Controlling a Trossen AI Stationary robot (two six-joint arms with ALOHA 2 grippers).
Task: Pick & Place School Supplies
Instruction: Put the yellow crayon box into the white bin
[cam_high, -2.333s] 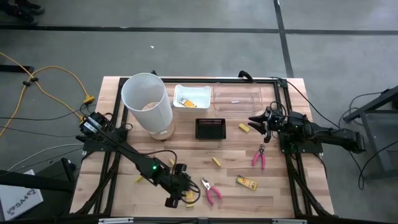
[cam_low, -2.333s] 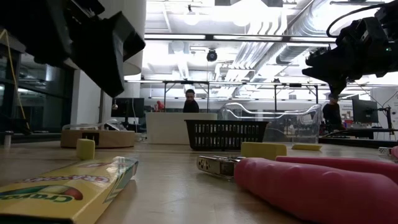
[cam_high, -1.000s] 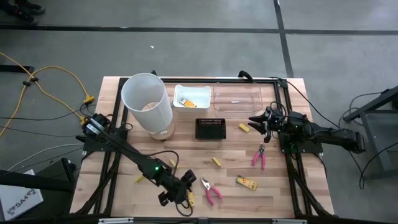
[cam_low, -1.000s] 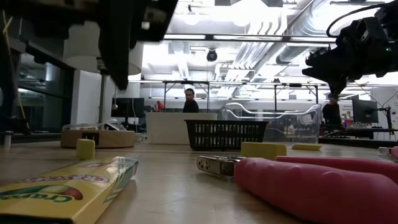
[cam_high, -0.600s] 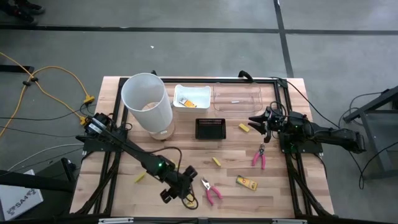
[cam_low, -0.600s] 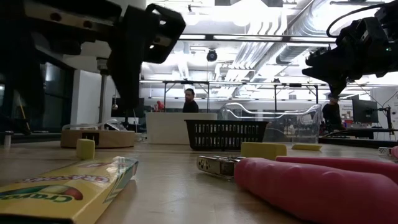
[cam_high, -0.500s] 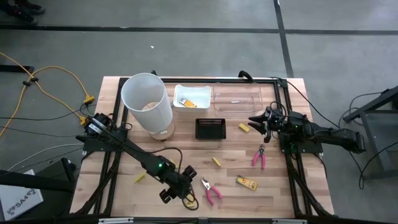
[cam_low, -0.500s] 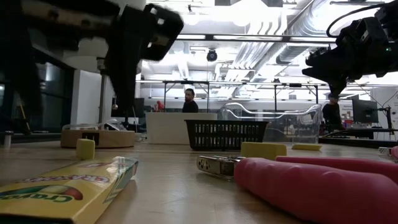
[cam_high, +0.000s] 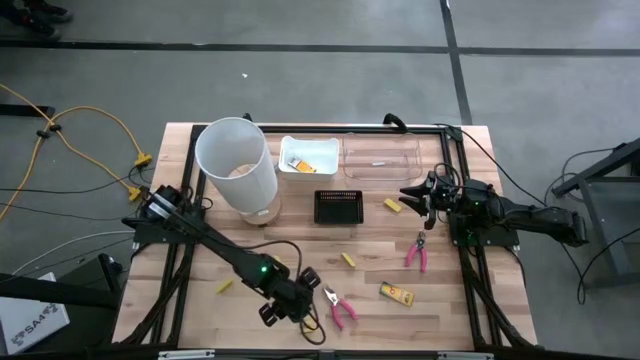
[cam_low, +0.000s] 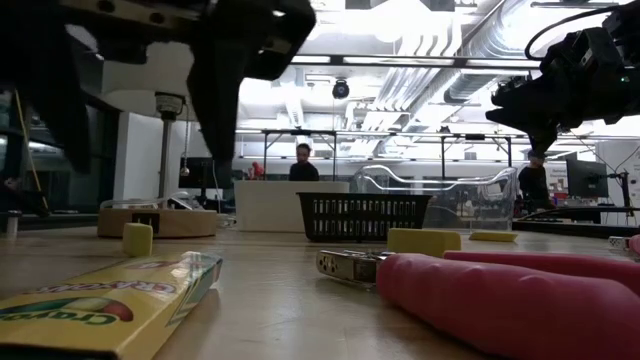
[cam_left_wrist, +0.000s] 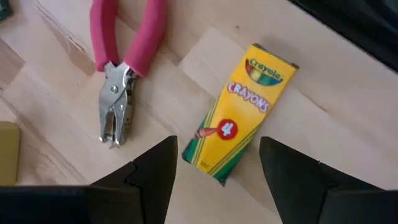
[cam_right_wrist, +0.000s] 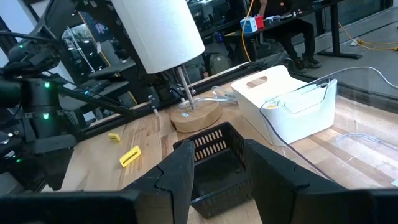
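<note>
Left hand (cam_left_wrist: 214, 163) is poised with fingers apart directly over the crayon box (cam_left_wrist: 239, 112) at the desk's (cam_high: 460, 330) near edge; nothing is gripped yet. A pink-handled hole punch lies just beside it. Right hand (cam_high: 412, 196) waits, half apart and empty, by the black tray (cam_high: 338, 207). One yellow packet is seen in the white bin (cam_high: 308, 158). Most supplies are judged left: second pink-handled tool (cam_high: 417, 251), another crayon box (cam_high: 397, 293), small yellow blocks (cam_high: 348, 260).

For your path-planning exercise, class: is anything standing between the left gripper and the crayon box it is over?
Nothing visible does. In the left wrist view the left gripper hangs with its fingers open, and the crayon box lies flat on bare wood in the gap between them. The pink-handled punch lies beside the box, apart from it.
</note>
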